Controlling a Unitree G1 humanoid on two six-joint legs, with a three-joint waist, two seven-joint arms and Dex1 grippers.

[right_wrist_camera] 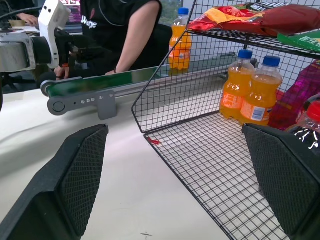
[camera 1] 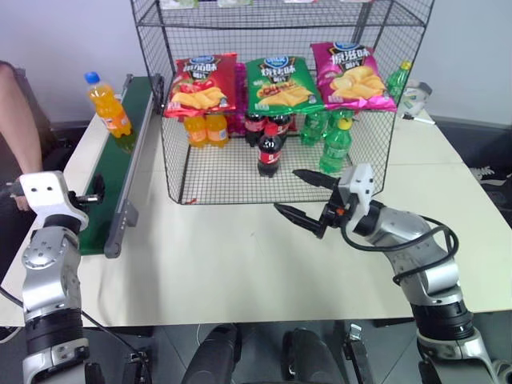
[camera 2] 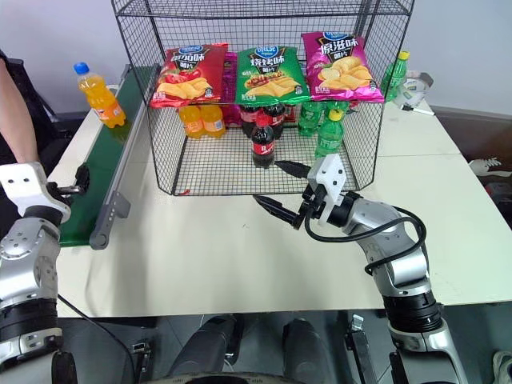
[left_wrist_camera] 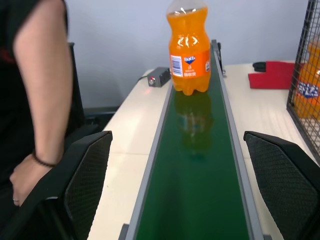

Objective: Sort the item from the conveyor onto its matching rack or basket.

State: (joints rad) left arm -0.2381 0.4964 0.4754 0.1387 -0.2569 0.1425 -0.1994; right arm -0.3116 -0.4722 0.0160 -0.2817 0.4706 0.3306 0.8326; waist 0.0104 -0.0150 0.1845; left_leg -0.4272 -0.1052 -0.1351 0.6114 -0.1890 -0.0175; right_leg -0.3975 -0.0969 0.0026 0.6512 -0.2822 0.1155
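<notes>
Left eye view: person's arm (camera 1: 20,120) beside conveyor (camera 1: 120,160), possibly touching.

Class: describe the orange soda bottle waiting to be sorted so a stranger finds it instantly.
Find the dark-green conveyor left of the black wire rack. The orange soda bottle stands alone near its far end. Blue-capped like the two in the rack, it alone is outside.

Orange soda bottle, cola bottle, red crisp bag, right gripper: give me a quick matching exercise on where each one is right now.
Things:
1. orange soda bottle
2. cola bottle
3. red crisp bag
4. right gripper

Places:
A. rack's upper shelf
B. on the conveyor
C. over the table, in front of the rack
D. standing on the rack's floor

Pairs: 1-B, 2-D, 3-A, 4-C
</notes>
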